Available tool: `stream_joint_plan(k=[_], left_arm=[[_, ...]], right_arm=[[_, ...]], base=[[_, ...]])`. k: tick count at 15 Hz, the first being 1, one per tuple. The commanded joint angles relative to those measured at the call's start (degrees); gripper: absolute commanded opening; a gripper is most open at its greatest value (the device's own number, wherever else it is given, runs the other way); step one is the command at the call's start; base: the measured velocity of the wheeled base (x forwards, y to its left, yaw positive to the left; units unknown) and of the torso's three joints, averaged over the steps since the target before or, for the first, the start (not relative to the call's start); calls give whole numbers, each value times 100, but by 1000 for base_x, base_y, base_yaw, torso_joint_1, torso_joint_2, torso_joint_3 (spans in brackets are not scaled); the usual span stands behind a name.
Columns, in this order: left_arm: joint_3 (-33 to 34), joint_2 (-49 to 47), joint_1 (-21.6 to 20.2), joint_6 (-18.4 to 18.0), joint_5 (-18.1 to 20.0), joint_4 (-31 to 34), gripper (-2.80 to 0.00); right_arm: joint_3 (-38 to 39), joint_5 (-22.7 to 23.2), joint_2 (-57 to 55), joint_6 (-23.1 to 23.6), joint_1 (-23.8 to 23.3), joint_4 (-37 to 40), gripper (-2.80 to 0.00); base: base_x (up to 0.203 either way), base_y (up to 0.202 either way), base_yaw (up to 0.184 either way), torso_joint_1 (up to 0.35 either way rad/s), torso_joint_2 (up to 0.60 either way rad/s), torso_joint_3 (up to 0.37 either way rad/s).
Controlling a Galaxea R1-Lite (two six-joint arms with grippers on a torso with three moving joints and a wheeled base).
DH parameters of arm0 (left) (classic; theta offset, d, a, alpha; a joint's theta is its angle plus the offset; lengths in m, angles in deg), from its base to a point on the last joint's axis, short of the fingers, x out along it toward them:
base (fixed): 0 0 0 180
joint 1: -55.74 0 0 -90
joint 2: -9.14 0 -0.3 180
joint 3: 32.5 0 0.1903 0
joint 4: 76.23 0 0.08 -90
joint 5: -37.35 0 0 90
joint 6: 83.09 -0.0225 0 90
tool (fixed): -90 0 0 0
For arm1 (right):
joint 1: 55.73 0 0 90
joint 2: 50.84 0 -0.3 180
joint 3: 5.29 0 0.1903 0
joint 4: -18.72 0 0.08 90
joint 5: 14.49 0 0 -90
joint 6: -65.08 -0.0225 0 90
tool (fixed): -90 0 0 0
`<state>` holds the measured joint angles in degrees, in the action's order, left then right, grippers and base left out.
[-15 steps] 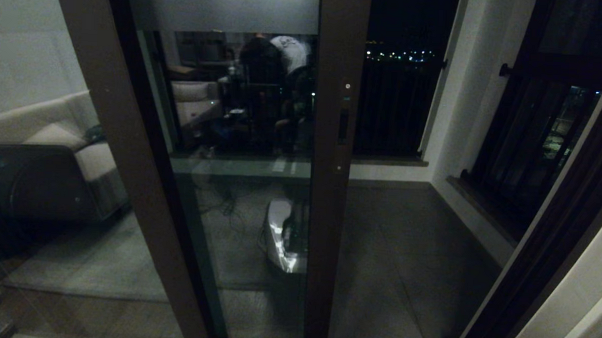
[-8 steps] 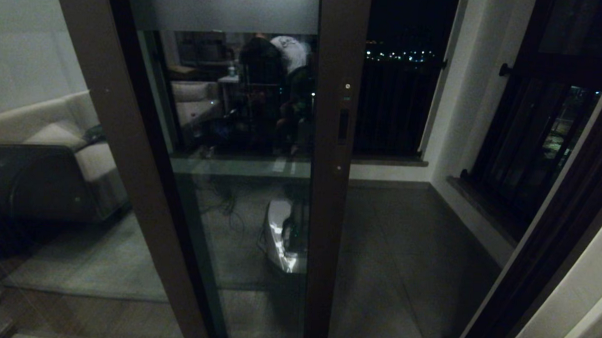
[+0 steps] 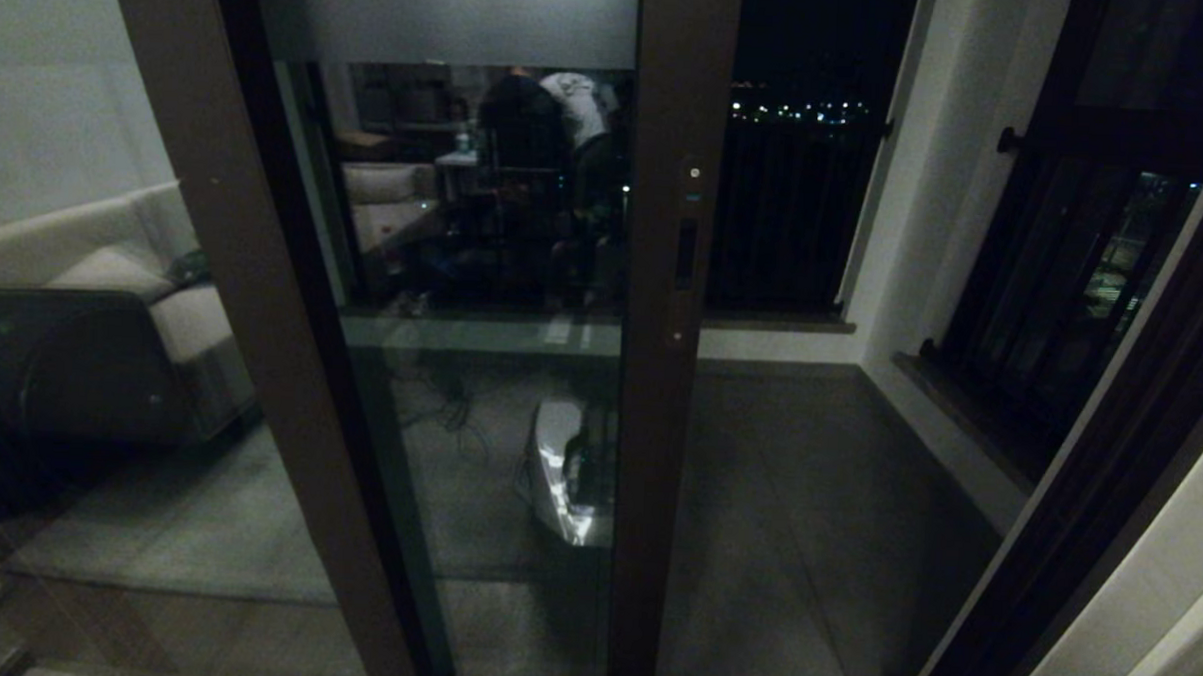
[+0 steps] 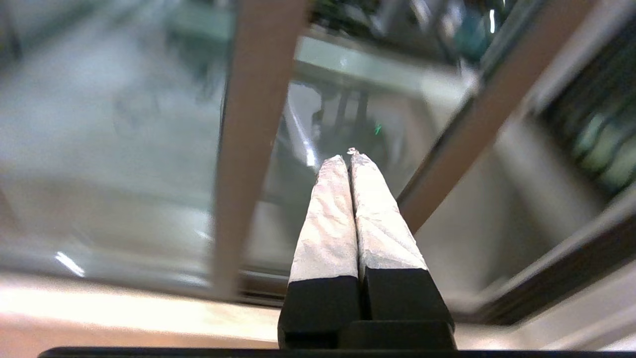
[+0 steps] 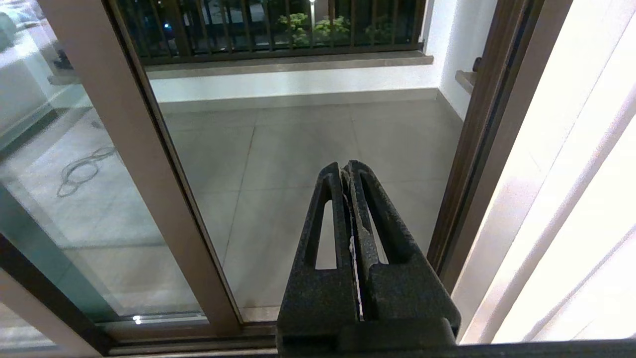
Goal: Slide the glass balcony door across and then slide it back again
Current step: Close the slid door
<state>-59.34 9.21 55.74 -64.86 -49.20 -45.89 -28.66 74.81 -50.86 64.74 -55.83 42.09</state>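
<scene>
Right gripper (image 5: 346,171) fingers pressed together, holding nothing, aimed at tiled balcony floor (image 5: 298,149). Glass balcony door (image 5: 124,149) stile beside it, doorway open. Railing bars (image 5: 273,25) beyond.

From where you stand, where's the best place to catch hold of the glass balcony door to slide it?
Probably the narrow pull slot recessed in the glass balcony door's right-hand stile. Come straight at its face; the flat stile offers no other purchase. Both grippers, left gripper and right gripper, are shut and away from it.
</scene>
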Motion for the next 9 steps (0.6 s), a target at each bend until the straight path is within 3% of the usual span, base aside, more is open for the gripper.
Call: stream_joint_plan(k=[1, 4, 6, 7, 8, 9], left_arm=[[47, 1, -8, 508, -167, -3, -280], [15, 1, -9, -957, -101, -11, -280], [68, 1, -7, -2387, -138, -28, -280], [159, 1, -5, -2896, -105, -162, -280], [208, 1, -3, -3000, -63, -293, -280], [228, -2, -1, -2589, -81, -344, -280]], right_arm=[[0, 0, 2, -2, 1, -1, -280], [0, 0, 2, -2, 1, -7, -280], [0, 0, 2, -2, 1, 0, -280], [0, 0, 2, -2, 1, 0, -280], [0, 0, 2, -2, 1, 0, -280], [0, 0, 2, -2, 1, 0, -280]], base=[[0, 0, 0, 0, 0, 0], [0, 0, 0, 0, 0, 0], [0, 0, 0, 0, 0, 0], [0, 0, 0, 0, 0, 0], [0, 0, 0, 0, 0, 0], [0, 0, 0, 0, 0, 0]])
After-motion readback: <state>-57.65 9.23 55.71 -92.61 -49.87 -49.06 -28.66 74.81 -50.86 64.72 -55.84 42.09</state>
